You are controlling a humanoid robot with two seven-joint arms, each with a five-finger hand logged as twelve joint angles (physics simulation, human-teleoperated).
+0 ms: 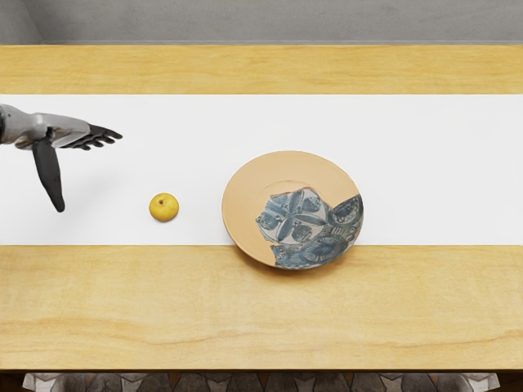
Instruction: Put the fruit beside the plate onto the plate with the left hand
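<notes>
The table carries a white strip running from 9 to 3 o'clock across its middle. The fruit is yellow and lies on the strip at 9 o'clock of the plate, near it but clear of the rim, with bare strip between them. The fruit's outline is close to round, so no long axis can be read. A small dark mark shows just above its centre, and which way the stem end faces cannot be told. The plate is tan, with a blue pattern covering the part toward 4 o'clock. It lies mostly on the strip, its 6 o'clock edge reaching over onto the wood. The left hand enters from the 9 o'clock edge and sits at 10 o'clock of the fruit, well apart from it. The hand is released and holds nothing: its fingers extend toward 3 o'clock, and the thumb points toward 6 o'clock.
</notes>
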